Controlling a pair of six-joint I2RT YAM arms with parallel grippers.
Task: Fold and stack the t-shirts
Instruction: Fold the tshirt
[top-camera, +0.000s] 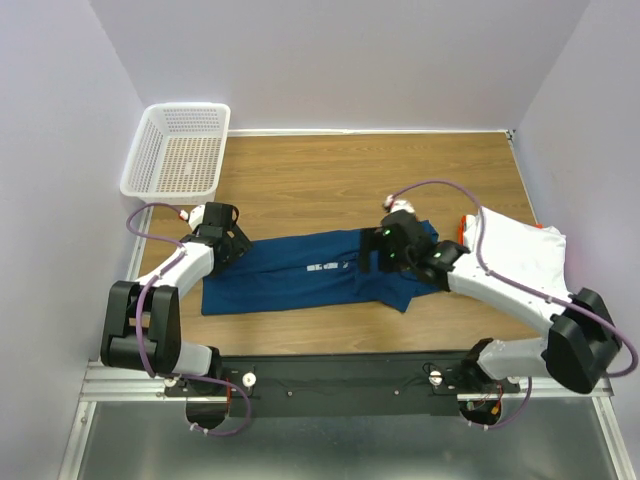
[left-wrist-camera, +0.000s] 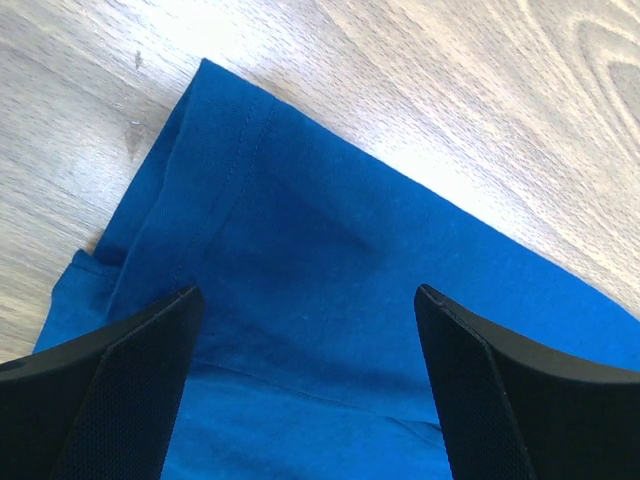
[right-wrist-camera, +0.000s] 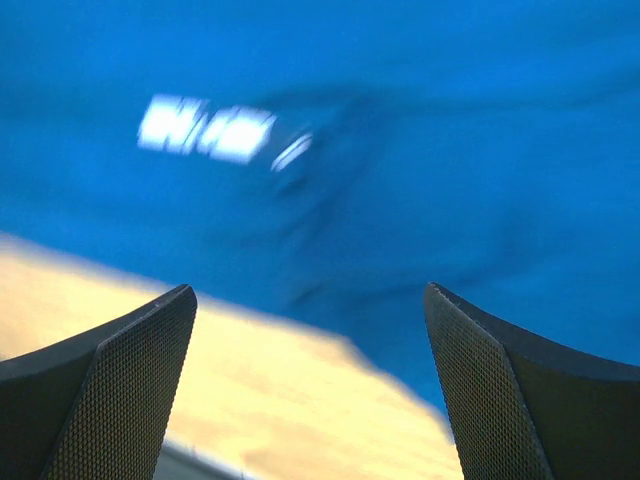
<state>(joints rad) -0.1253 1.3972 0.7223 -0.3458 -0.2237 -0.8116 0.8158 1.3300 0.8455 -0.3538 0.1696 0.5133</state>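
The dark blue tee (top-camera: 300, 275) lies across the near middle of the table (top-camera: 350, 180), spread as a long band from my left gripper (top-camera: 226, 243) to my right gripper (top-camera: 386, 250). Its right end is bunched and runs out in a point toward my right arm. Part of a white print (top-camera: 325, 268) shows near the middle of the band.

In my left wrist view the cloth is flat. A stitched hem runs to a corner that rests on the bare wood, and a second layer peeks out below it at the left. My left fingers (left-wrist-camera: 120, 400) stand wide apart over that end with nothing between them. I cannot tell whether their tips touch the cloth.

My right wrist view is blurred. It shows blue cloth, the white print as a smear, and a strip of wood at the near side. My right fingers (right-wrist-camera: 110, 390) are also spread wide and hold nothing.

Right of the blue tee, partly under my right arm, lies a folded white tee (top-camera: 520, 250), with an orange-red edge (top-camera: 463, 228) showing at its left side.

The table is light brown wood grain. A white mesh basket (top-camera: 180, 150) sits at its far left corner. Pale lilac walls (top-camera: 350, 60) close it in on three sides, and a metal rail (top-camera: 330, 385) carries my bases along the near edge.
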